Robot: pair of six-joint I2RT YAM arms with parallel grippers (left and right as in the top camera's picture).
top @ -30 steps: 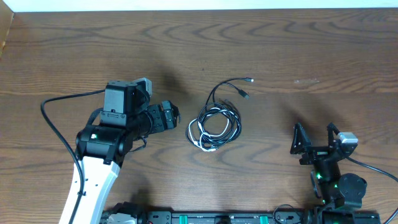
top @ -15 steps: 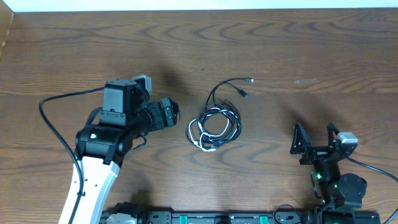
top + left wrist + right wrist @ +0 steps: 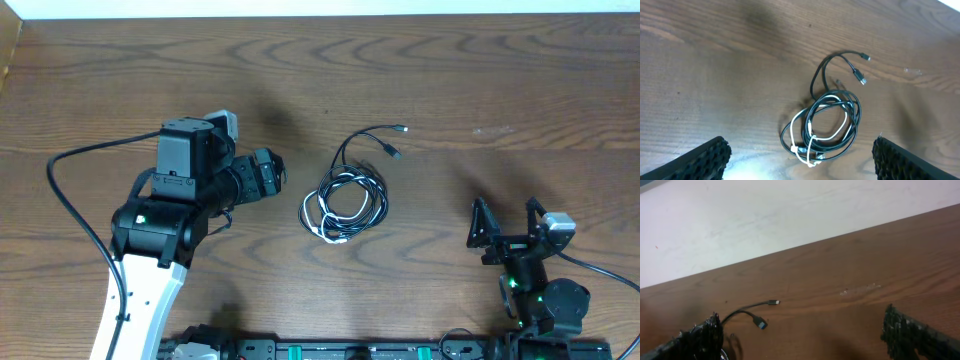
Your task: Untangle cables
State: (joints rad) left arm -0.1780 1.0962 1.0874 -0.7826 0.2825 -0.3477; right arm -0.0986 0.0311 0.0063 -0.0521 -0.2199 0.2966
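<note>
**Both grippers wide open, cable bundle lying free mid-table**

- Left arm [image 3: 150,230] is at the left side of the table [image 3: 480,70]. Its thick black wire [image 3: 58,190] loops out further left.
- Left gripper [image 3: 278,172] points right at the bundle. Jaws are spread with nothing between them. It is near the bundle but not touching.
- In the left wrist view, the fingers [image 3: 705,160] sit in the bottom corners, with the bundle on the wood between and beyond them.
- Cables [image 3: 345,200] lie at the table centre. The black cords [image 3: 378,200] are coiled in a rough ring. The white cord [image 3: 322,222] is threaded through the ring's lower-left part.
- Two black tails run up and right out of the coil, ending in small plugs [image 3: 400,128]. The plugs lie flat, close together but apart.
- Right gripper [image 3: 508,222] is at the lower right, well apart from the bundle. Jaws are spread and empty.
- The right wrist view shows both plugs at left and a white wall [image 3: 790,220] past the table edge.
</note>
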